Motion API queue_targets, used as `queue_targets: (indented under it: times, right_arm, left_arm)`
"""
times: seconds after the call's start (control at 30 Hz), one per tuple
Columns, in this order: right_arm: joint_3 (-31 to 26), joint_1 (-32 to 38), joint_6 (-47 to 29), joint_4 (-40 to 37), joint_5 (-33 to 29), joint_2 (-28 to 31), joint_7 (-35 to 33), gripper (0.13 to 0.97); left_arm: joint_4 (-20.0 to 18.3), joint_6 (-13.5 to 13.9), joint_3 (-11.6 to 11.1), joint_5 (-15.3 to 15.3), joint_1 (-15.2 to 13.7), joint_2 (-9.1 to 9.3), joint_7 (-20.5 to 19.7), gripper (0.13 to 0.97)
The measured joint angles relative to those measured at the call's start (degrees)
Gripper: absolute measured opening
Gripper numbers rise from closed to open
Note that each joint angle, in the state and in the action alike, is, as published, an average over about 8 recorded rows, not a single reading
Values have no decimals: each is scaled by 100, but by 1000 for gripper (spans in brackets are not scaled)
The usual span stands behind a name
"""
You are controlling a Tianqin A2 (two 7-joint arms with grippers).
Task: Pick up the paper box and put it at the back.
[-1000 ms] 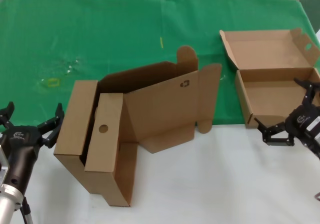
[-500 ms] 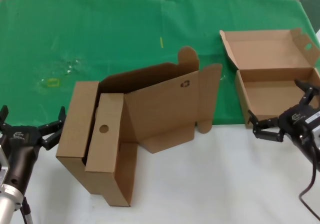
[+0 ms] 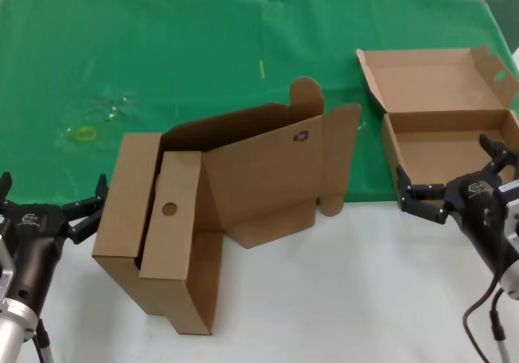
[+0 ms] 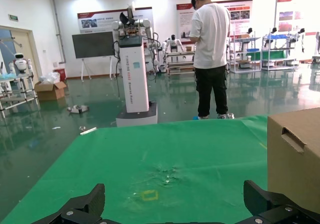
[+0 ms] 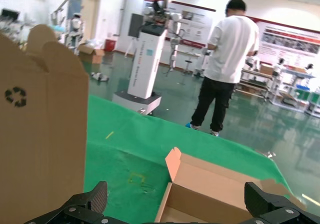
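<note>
Paper box (image 3: 442, 132): lid open, set at the green cloth's (image 3: 162, 63) right edge; judged light, stiff, best gripped by a wall. Right gripper (image 3: 456, 186): spread wide, empty, beside its near wall. Left gripper (image 3: 49, 205): wide, empty, parked.

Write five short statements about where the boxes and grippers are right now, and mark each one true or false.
1. The paper box lies with its lid open. True.
2. The right gripper is shut on the box's lid. False: it is open, at the box's near edge, holding nothing.
3. The left gripper is open beside the cluster of brown boxes. True.
4. The paper box lies wholly on the bare white tabletop. False: it lies mostly on the green cloth.
5. One clustered box carries a recycling mark. True.
</note>
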Motion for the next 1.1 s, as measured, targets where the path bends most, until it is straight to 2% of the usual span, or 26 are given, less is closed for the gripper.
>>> queue_targets:
  times: [0.4,1.1]
  right_arm:
    - [-63,-49,446,67,82,-380,457,966]
    - [-67,-52,472,71,87,-402,483,966]
  left_arm:
    - [0,0,0,0,0,0,0,966]
    - [0,0,0,0,0,0,0,966]
